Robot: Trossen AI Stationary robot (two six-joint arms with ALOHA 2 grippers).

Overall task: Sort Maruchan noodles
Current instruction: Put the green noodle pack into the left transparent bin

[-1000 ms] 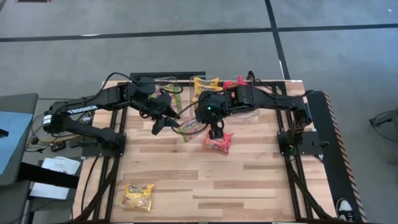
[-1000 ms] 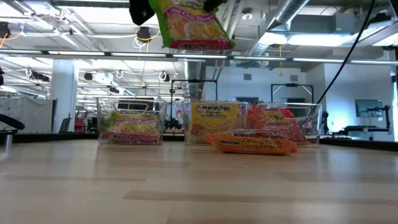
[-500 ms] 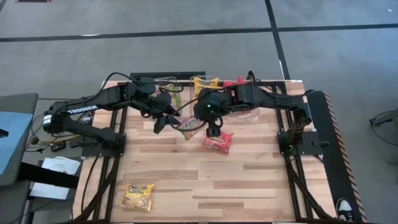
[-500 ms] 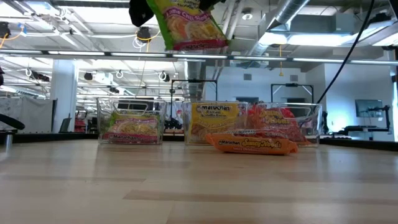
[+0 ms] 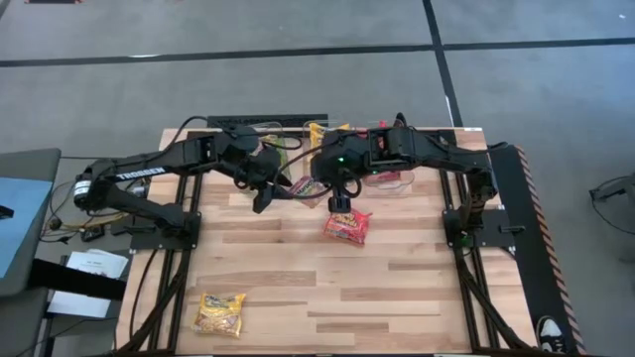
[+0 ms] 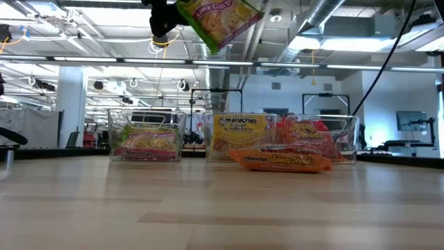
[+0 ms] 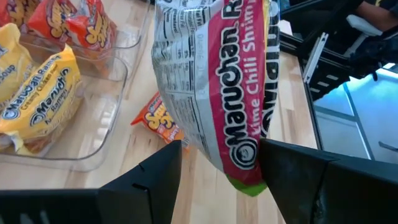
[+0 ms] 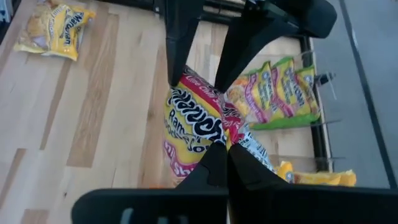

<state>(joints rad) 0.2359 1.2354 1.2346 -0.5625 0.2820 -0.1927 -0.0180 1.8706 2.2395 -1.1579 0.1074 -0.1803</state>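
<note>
maruchan noodles: 2 hands meet on 1 green packet above the table

a green lime chili shrimp packet [image 5: 303, 188] of maruchan noodles hangs in the air over the back half of the table [image 5: 397, 288], tilted, with both robot arms at it. in the right wrist view the right hand [image 8: 225, 149] has its fingers pinched together on the packet's edge, gripping it. in the same view the left hand [image 8: 214, 46] reaches in from the far side with its 2 fingers spread apart, one on either side of the packet; the left wrist view shows the packet hanging between those open fingers [image 7: 155, 180], and whether they touch it cannot be told. in the low view the packet [image 6: 218, 21] is high above the table top.

an orange-red packet [image 5: 346, 226] lies flat on the table just in front of the bins, below the right hand. a yellow packet [image 5: 220, 312] lies alone near the front left corner of the table, well apart from the rest.

along the back edge stand 3 clear bins, seen best in the low view: the left bin [image 6: 147, 139] holds green packets, the middle bin [image 6: 236, 135] yellow ones, the right bin [image 6: 316, 135] red-orange ones. in that view the loose orange-red packet lies in front of the middle and right bins.
</note>
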